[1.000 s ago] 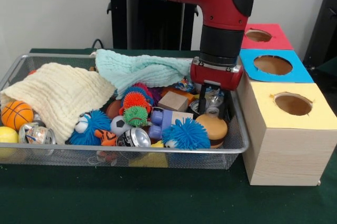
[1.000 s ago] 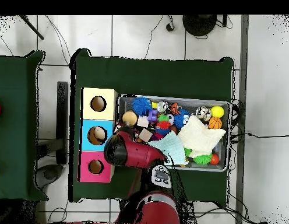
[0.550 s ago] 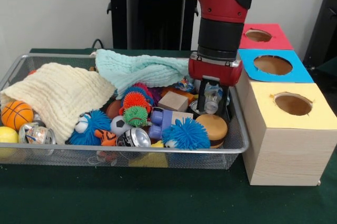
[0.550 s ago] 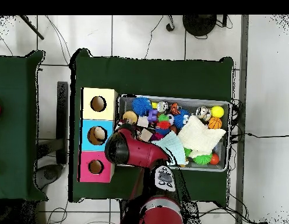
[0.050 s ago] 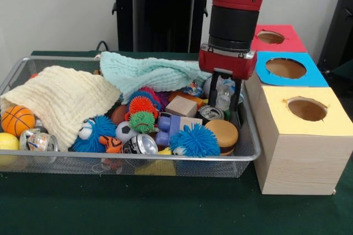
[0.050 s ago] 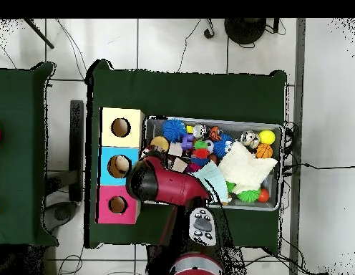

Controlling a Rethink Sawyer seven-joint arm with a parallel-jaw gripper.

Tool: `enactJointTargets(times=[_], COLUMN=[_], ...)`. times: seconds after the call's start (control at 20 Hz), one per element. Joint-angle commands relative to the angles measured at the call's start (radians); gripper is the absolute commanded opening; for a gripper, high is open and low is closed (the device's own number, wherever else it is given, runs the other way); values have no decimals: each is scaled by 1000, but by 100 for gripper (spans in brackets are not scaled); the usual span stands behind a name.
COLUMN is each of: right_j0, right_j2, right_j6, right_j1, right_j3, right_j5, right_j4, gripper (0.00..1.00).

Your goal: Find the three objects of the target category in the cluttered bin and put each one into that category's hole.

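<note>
My gripper [image 5: 225,96] hangs over the right end of the wire bin [image 5: 249,152], shut on a crushed clear plastic bottle [image 5: 223,94] lifted just clear of the clutter. Below it lie a silver can [image 5: 211,113] and a toy burger [image 5: 222,134]. Two more cans lie at the front [image 5: 142,144] and front left [image 5: 39,141]. Right of the bin stand the yellow box [image 5: 331,115], the blue box [image 5: 314,76] and the red box [image 5: 292,41], each with a round hole on top. In the overhead view the red arm [image 6: 157,183] hides the gripper and bottle.
A cream cloth [image 5: 60,100] and a mint cloth [image 5: 146,72] cover the bin's left and back. Spiky balls [image 5: 196,140], a basketball [image 5: 17,120], a wooden block [image 5: 182,106] and toys fill the rest. The three boxes [image 6: 120,166] sit in a row beside the bin [image 6: 280,129].
The gripper has risen out of the clutter with the crushed bottle in it, uncovering the silver can underneath. The other objects have stayed put.
</note>
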Motion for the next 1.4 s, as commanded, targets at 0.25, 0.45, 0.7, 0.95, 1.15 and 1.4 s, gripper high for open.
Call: enactJointTargets(times=[0.25, 0.45, 0.7, 0.95, 1.15, 1.4], right_j0=[130, 230, 322, 355, 381, 394], right_j2=[-113, -246, -369, -406, -438, -434], right_j6=[152, 215, 276, 280, 273, 281], right_j1=[-95, -88, -63, -62, -59, -34], right_j3=[-155, -216, -264, -252, -259, -233], right_j5=[288, 359, 397, 403, 428, 370], right_j4=[37, 45, 61, 82, 92, 126], gripper=[0, 0, 0, 0, 0, 0])
